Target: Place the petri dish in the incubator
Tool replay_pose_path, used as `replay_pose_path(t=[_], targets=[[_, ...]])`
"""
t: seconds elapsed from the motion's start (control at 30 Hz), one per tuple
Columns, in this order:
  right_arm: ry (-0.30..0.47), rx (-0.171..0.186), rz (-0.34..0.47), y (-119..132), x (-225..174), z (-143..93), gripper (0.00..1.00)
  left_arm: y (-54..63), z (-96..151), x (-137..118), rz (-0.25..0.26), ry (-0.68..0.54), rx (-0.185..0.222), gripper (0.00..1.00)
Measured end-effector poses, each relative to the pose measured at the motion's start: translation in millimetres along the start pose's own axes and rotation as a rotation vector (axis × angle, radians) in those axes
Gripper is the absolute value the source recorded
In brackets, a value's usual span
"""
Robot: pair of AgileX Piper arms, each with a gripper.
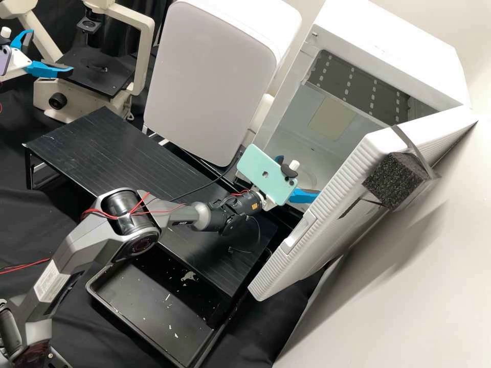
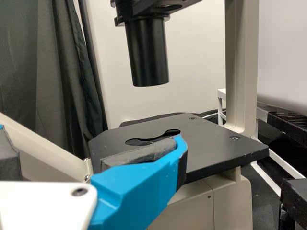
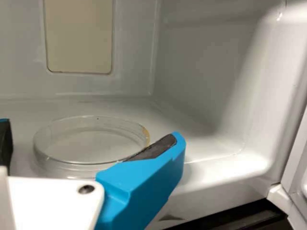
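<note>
Right gripper [image 3: 90,133] stood with its fingers well spread, one on either side of the petri dish [image 3: 91,141], which lay flat on the floor of the incubator [image 1: 404,48]. From how things lay, the placing looked all but done, with only the backing out left. That was where trouble could come: if the gripper swung sideways on its way out, a padded finger [image 3: 153,146] so close to the rim could drag the dish towards the opening or tip it. I could not tell whether that pad touched the glass. Shutting the fingers too soon would risk pinching the rim and lifting the dish again. Too wide a turn of the wrist might knock the mint phone [image 1: 263,171] against the open door [image 1: 291,266].

In the high view the right arm [image 1: 128,207] rose from the lower left, bent at an elbow left of centre, and ran low over the black platform [image 1: 94,153], its wrist roughly level at the incubator's mouth, right of centre. Left gripper [image 1: 51,52] was at the upper left edge, by the microscope stage [image 2: 211,143], its fingers wide apart with nothing between them.
</note>
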Motion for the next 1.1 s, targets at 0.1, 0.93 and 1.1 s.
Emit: replay_pose_path(t=[0.1, 0.93, 1.1], targets=[[0.009, 0.015, -0.005, 0, -6, 4, 1.0, 0.0, 0, 0, 0.0, 0.0, 0.0, 1.0], [0.17, 0.161, 0.099, 8, -154, 28, 1.0, 0.0, 0, 0, 0.0, 0.0, 0.0, 1.0], [0.097, 0.189, 0.115, -13, -204, 18, 1.0, 0.0, 0, 0, 0.0, 0.0, 0.0, 1.0]])
